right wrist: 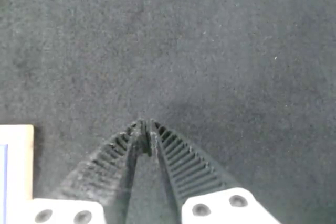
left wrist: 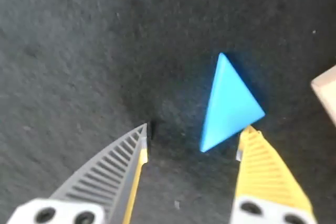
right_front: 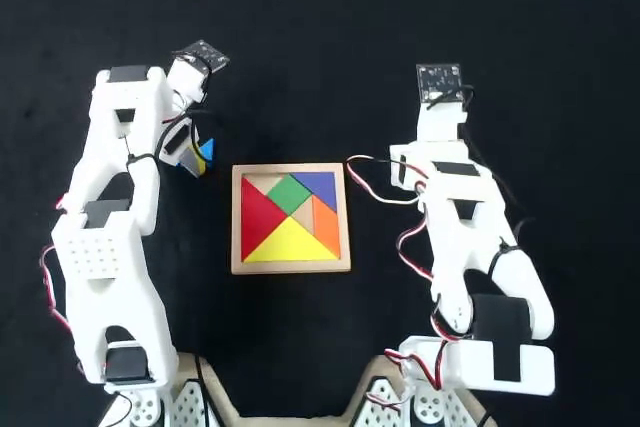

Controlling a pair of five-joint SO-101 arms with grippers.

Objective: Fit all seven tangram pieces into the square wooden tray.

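A white plastic left arm (right_front: 110, 237) is seen at the left of the black, felt-like table cloth (right_front: 330, 47). The left gripper (left wrist: 195, 131) is spread wide, with a grey ribbed finger (left wrist: 118, 169) and a yellow ribbed finger (left wrist: 262, 169) set low over the cloth. A small, flat sky-blue triangle piece (left wrist: 229, 103) is laid on the cloth between them, hard against the yellow tip and apparently touching it. It lies outside the tray, just left of it.

The square pale-wood tray (right_front: 237, 237) is placed mid-table, between the arms. Smooth flat pieces are fitted inside, among them a large red triangle (right_front: 258, 219), a large yellow triangle (right_front: 290, 245), a green square (right_front: 290, 193), a dark blue triangle (right_front: 320, 187) and an orange parallelogram (right_front: 326, 229). A small patch of bare wood (right_front: 303, 212) is seen at the centre.

A white right arm (right_front: 470, 247) is seen at the right. The right gripper (right wrist: 145, 129) is closed tight over the cloth near the tray's corner, its black ribbed fingers (right wrist: 184, 163) pressed tip to tip with nothing held.
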